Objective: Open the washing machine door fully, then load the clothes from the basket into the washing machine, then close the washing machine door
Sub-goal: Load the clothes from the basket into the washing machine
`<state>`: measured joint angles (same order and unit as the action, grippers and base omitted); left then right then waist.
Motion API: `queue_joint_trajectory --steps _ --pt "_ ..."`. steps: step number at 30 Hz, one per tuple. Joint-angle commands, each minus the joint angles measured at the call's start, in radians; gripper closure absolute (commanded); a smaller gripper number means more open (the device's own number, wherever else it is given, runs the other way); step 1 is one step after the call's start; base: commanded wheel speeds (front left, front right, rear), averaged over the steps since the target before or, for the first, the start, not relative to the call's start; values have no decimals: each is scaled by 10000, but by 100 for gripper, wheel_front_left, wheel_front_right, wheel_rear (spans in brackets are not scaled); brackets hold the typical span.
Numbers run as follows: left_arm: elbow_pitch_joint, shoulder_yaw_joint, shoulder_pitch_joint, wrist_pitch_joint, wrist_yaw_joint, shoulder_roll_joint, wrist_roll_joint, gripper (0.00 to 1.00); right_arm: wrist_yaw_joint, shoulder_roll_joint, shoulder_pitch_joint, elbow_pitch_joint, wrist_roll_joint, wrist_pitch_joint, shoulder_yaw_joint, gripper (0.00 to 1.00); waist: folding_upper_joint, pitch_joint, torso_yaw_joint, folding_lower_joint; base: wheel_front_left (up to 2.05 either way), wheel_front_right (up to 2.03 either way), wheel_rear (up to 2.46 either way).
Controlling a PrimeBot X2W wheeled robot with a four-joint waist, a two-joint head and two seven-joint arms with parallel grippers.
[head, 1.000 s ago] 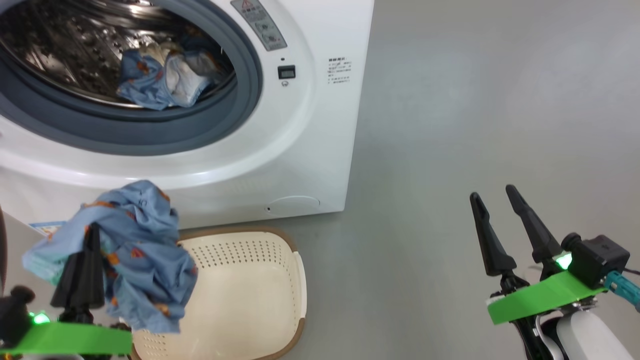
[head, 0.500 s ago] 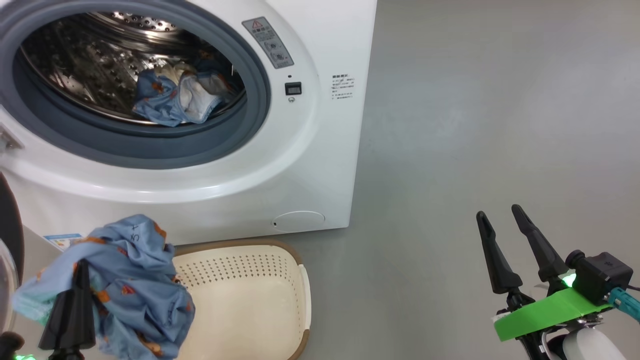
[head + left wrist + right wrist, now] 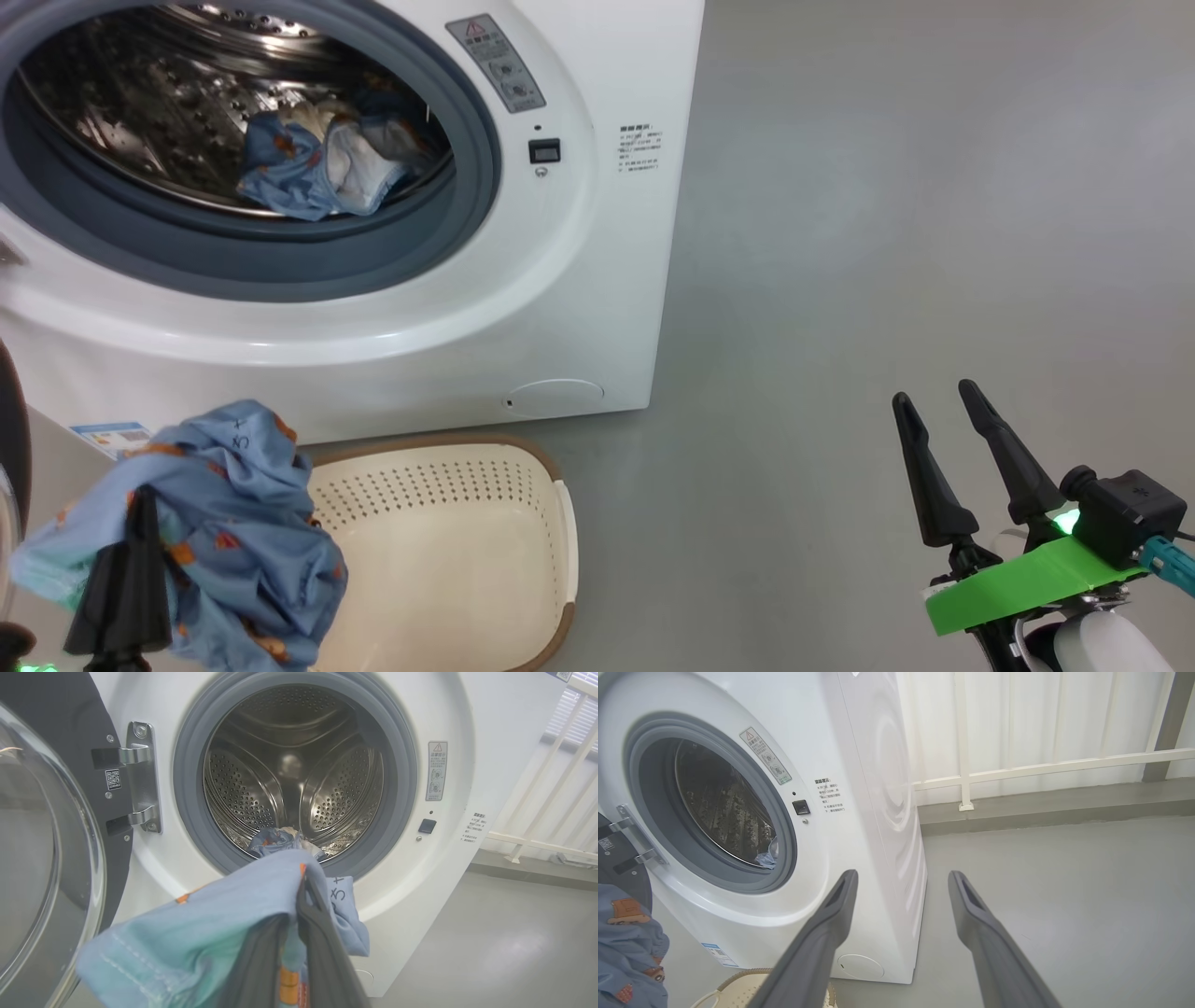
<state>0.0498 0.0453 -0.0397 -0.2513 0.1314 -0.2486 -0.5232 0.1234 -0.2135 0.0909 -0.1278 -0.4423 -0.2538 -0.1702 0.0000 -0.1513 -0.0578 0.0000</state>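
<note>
Grey smooth floor (image 3: 887,233) with a faint sheen. In the right wrist view we logged a white railing (image 3: 1041,765) at 1 o'clock, against a pale panelled wall (image 3: 1064,714). The washing machine (image 3: 597,280) sat at 11 o'clock in the head view. Its door (image 3: 46,858) stood swung open at 9 o'clock in the left wrist view, on a metal hinge (image 3: 140,774). Writing: a grey warning label (image 3: 437,770) with a red triangle, a block of small print (image 3: 639,149), a QR sticker (image 3: 113,779) on the door's black ring and a blue label (image 3: 110,437) low on the front, all too small for us to read. A handwritten mark on the cloth was unclear. The left gripper (image 3: 145,504), at 7 o'clock, was clamped on the clothes (image 3: 233,523), which hung at the left end of the basket (image 3: 448,490); the basket stood on the floor just before the washer. Another printed piece (image 3: 317,168) lay in the steel drum (image 3: 289,765). The right gripper (image 3: 934,394), at 4 o'clock, had its fingers spread and held nothing, well apart from the washer. The left wrist view gave us the hinge and the drum's back, the head view the basket's perforated wall, and the right wrist view the railing.
</note>
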Motion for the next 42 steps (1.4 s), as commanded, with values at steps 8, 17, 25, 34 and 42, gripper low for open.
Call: queue_joint_trajectory --steps 8,17,25,34,42 --pt "-98 432 1279 -105 -8 -338 17 100 73 76 383 361 9 -80 -188 0 0 -747 -148 0 0 0 0" --pt "418 600 3167 -105 -8 -886 -115 100 73 371 998 399 159 -80 -291 0 0 -1790 -352 0 0 0 0" --pt "1157 389 4819 -105 -8 -1411 -307 100 73 563 1375 399 242 -80 -326 0 0 -2390 -485 0 0 0 0" --pt "2851 -193 7354 -105 -8 -2166 -436 100 73 795 1893 400 310 -80 -500 0 0 -3224 -795 0 0 0 0" --pt "4720 -851 9122 -105 -8 -2565 -418 100 73 984 2198 421 352 -80 -604 0 0 -3864 -1173 0 0 0 0"
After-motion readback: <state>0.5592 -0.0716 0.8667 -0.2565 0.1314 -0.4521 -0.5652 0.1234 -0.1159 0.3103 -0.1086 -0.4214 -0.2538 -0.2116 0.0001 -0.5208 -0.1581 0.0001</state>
